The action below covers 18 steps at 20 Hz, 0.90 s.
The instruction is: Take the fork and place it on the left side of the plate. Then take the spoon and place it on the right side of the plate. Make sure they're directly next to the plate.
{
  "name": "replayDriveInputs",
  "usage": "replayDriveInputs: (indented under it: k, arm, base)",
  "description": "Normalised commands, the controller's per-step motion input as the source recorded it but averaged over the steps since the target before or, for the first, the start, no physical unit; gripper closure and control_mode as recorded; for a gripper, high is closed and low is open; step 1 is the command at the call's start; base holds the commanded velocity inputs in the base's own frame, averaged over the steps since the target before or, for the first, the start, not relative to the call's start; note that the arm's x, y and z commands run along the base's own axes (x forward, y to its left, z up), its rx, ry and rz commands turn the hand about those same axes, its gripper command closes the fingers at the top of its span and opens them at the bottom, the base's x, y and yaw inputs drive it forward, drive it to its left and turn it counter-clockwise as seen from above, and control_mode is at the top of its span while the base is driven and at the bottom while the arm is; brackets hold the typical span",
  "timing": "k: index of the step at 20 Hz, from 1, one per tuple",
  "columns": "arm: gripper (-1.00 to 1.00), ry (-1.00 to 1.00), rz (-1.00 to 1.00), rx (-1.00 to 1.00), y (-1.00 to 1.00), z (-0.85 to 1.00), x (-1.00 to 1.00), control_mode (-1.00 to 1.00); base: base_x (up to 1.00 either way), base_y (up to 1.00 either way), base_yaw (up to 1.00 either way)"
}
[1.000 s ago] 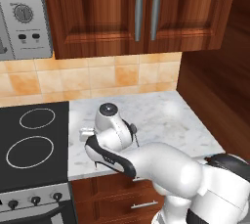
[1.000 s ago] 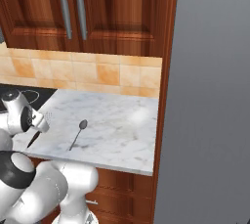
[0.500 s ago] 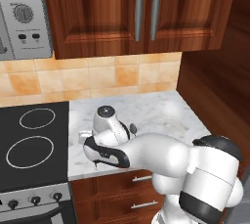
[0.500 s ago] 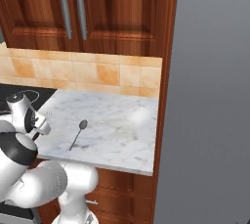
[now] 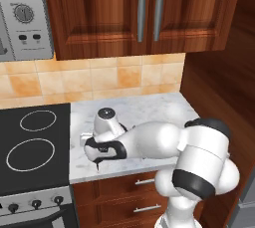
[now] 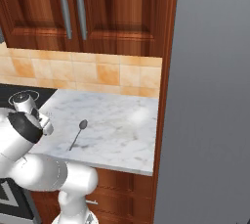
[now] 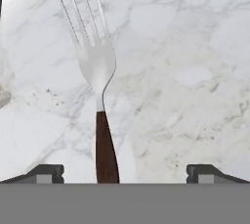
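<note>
A simulated kitchen: dark wood wall cabinets (image 5: 144, 13) with two vertical metal handles hang over a band of orange-beige tiles (image 5: 104, 80). At the far left of the left base view part of a grey appliance with a dial (image 5: 22, 15) sits at cabinet height, and below it a black cooktop (image 5: 32, 147) with ring burners adjoins a white marble counter (image 6: 114, 130). Wooden drawers (image 5: 134, 192) run under the counter edge, and a tall grey panel (image 6: 210, 96) closes the right side.

Near the counter's front left corner the gripper (image 5: 98, 161) points down at the marble, beside the cooktop. In the hand view its jaws are spread fully wide, with nothing between them yet: the fork (image 7: 97, 86) lies flat on the marble, its dark handle running between the two fingertips (image 7: 46, 173), nearer the left-hand one, tines pointing away. Further right, mid-counter, the spoon (image 6: 78, 133) lies by itself, well apart from the gripper.
</note>
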Motion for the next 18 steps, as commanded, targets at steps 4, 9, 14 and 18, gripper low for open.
replayDriveInputs:
  k: [4,9,14,18]
  arm:
    - [-1.0,0.0,0.0,0.0,0.15,-0.21,0.19,-1.0]
    - [-1.0,0.0,0.0,0.0,0.15,-0.22,0.13,-1.0]
    - [-1.0,0.0,-0.01,0.0,0.08,-0.14,0.12,-1.0]
    - [-1.0,0.01,0.0,0.0,0.0,-0.11,0.11,-1.0]
  base:
    - [0.0,0.0,0.0]
    - [0.0,0.0,0.0]
    - [0.0,0.0,0.0]
    - [0.0,0.0,0.0]
